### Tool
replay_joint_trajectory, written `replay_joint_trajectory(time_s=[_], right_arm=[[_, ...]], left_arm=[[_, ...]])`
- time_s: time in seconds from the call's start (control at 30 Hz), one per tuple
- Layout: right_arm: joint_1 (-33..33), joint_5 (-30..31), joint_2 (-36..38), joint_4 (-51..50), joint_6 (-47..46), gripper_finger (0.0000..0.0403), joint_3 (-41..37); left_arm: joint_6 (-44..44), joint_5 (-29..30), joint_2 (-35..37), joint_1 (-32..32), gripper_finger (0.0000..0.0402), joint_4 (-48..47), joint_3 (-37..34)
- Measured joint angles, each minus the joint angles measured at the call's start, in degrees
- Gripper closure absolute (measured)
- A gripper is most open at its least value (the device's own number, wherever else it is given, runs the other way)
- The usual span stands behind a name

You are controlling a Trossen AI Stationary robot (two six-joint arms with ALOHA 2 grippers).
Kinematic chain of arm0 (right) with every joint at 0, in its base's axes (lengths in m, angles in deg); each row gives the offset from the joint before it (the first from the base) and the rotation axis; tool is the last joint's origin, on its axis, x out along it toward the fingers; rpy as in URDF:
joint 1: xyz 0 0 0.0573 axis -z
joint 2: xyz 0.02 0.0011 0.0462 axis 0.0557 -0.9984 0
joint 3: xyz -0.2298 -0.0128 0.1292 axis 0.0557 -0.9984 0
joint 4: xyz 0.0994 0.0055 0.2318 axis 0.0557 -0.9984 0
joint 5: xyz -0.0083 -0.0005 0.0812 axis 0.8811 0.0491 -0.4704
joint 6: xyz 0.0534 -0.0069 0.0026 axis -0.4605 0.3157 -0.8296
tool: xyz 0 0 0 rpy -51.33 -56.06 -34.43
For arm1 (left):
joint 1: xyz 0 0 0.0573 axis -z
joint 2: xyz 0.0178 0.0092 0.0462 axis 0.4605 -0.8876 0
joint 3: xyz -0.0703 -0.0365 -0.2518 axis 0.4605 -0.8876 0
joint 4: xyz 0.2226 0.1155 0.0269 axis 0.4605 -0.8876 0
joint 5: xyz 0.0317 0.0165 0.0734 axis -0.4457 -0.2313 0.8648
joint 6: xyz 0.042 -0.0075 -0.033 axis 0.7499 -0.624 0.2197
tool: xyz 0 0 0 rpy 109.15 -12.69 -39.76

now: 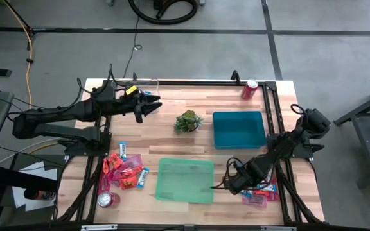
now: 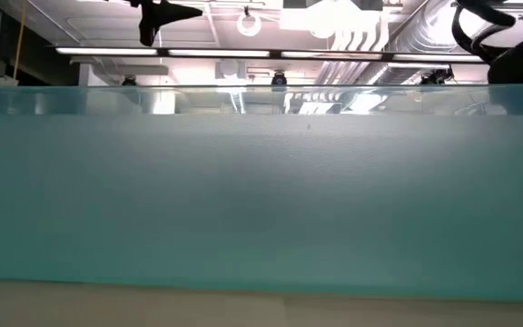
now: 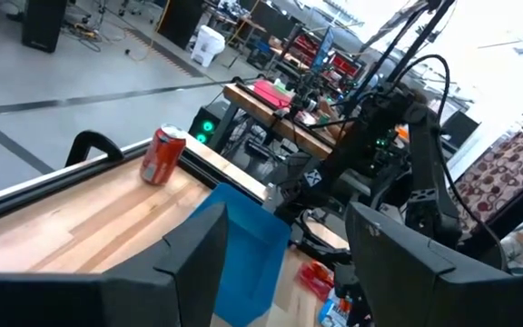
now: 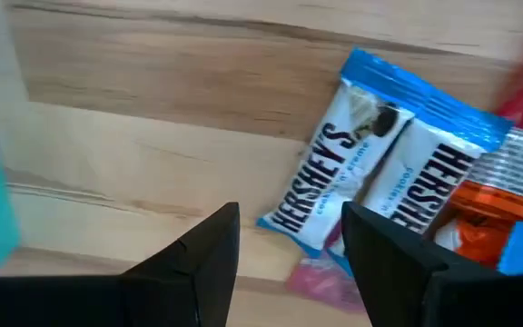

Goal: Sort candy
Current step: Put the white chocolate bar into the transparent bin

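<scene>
Candy lies in two heaps on the table: one near the left near corner (image 1: 126,171) and one near the right near corner (image 1: 260,194). My right gripper (image 1: 232,184) is low beside the right heap and open. In the right wrist view its open fingers (image 4: 289,222) stand on either side of the end of a blue-and-white candy (image 4: 320,195). A second blue-and-white candy (image 4: 425,177), a red-orange one (image 4: 488,222) and a pink one (image 4: 320,277) lie by it. My left gripper (image 1: 150,106) is open and held above the far left of the table.
A green tray (image 1: 185,181) lies at the near middle and a blue tray (image 1: 238,128) beyond it. A small plant (image 1: 188,121) stands at the centre. Soda cans stand at the far right (image 1: 249,88) and near left (image 1: 107,200). A tray wall (image 2: 261,191) fills the low view.
</scene>
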Motion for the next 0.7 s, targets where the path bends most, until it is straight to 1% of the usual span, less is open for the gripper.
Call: replay_joint_trajectory(time_s=[0.2,0.27,0.47,0.57,0.63,0.7], right_arm=[[0.16,-0.76,-0.68,-5.16,-0.18,0.0213,-0.02],[0.27,0.28,-0.68,-5.04,-0.35,0.0213,-0.02],[0.64,0.28,-0.68,-4.99,-1.28,0.0213,-0.02],[0.65,1.18,-1.12,-4.61,-2.51,0.0213,-0.02],[0.65,0.87,-2.14,-3.89,-2.66,0.0213,-0.02],[0.64,-0.69,-3.88,-2.35,-2.38,0.0213,-0.02]], left_arm=[[0.02,1.73,0.0,-0.02,0.0191,-0.01,0.0],[0.0,1.86,0.0,-0.02,0.0191,-0.03,0.0],[0.11,1.9,0.0,-0.02,0.0191,-0.03,0.02],[1.73,1.92,0.0,-0.02,0.0191,-0.05,0.02],[1.86,1.95,0.0,-0.02,0.0191,-0.03,0.02],[1.9,2.16,0.0,-0.02,0.0191,-0.03,0.04]])
